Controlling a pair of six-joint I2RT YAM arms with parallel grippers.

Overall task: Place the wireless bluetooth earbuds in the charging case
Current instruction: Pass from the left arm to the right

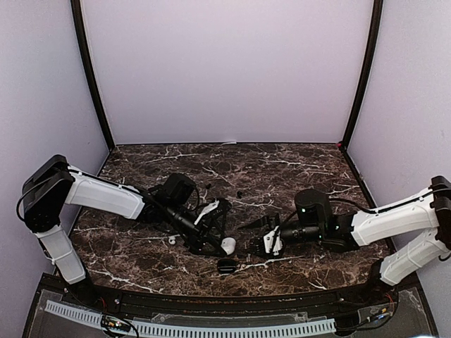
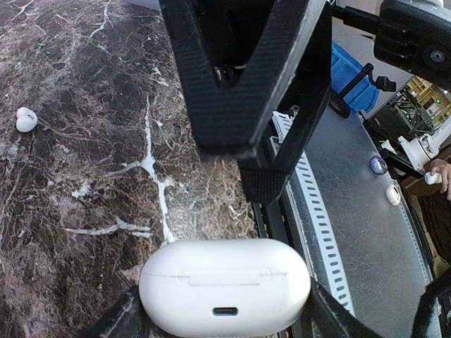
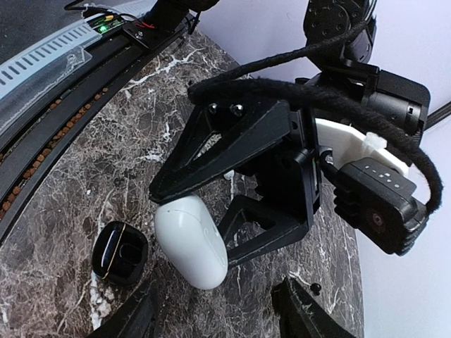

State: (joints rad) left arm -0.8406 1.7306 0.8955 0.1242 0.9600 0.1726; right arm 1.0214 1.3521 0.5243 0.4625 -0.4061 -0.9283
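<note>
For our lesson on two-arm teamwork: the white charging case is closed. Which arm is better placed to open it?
Probably right. The left gripper grips the white charging case, so it is occupied; the right gripper is open, empty and close beside it.

No word, brand, number or sign is legible in any view. The white charging case (image 2: 224,285) bears no print, and pale marks on a black module (image 3: 373,204) are too small to read.
</note>
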